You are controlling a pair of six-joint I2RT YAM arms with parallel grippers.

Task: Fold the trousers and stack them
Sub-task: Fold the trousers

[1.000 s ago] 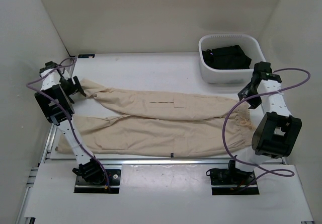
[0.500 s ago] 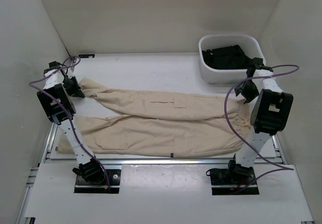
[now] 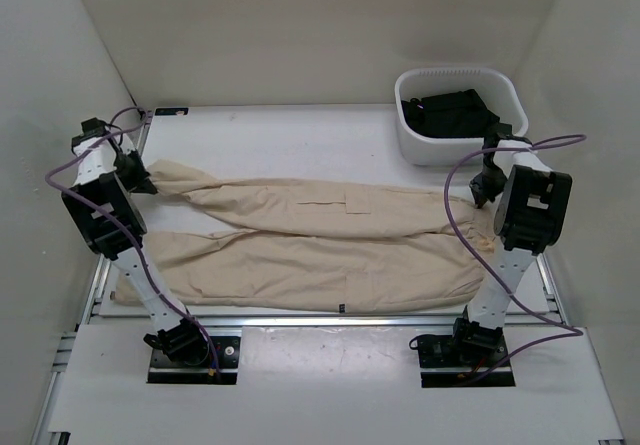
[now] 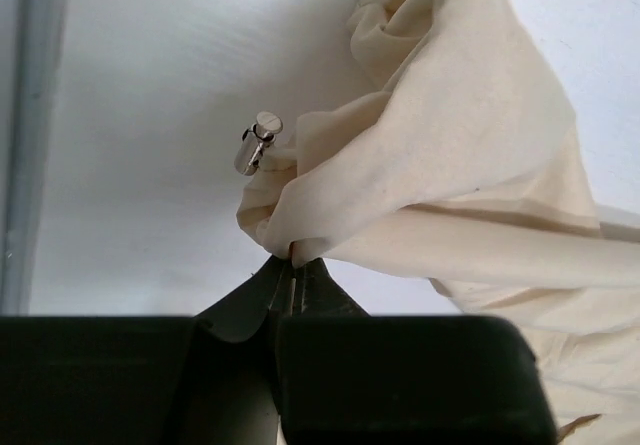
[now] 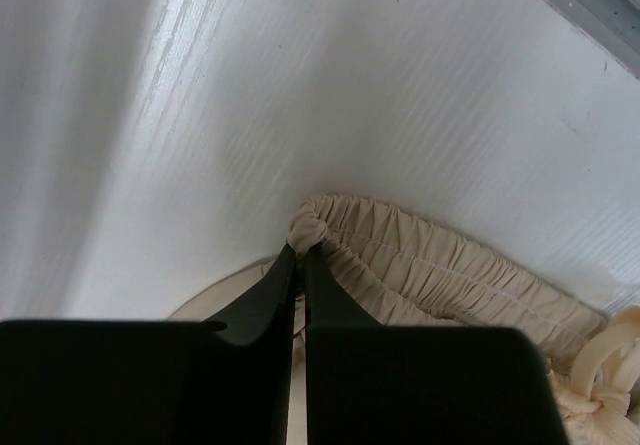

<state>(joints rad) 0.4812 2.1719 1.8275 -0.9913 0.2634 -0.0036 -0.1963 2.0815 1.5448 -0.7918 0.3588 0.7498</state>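
Over the last second both arms have been shifting. The left tool (image 4: 295,258) has risen a little near the far left corner of the bench (image 3: 300,130), lifting a leg end with it. The right arm is standing straighter, and the right tool (image 5: 297,252) has come in to the waist near the right edge.

The trousers (image 3: 320,240) are lying lengthwise across the middle of the bench, with the waist toward the right edge and both legs running toward the left edge. The cloth is light beige, soft and wrinkled. The far leg is stretching out toward the far left corner, while the near leg is lying flatter along the near edge. The left tool is pinching a bunched fold at the end of the far leg, its fingers pressed tight together. A small metal cord end (image 4: 258,142) is poking out of the cloth just beside the grip. The right tool is likewise squeezed together, gripping a knot of the gathered waistband, and a drawstring (image 5: 610,365) is bunching up nearby.

A white basket (image 3: 440,152) is standing at the far right corner, holding dark clothing (image 3: 450,113), just beyond the right tool. A purple cable (image 3: 452,240) is looping over the waist end of the trousers.
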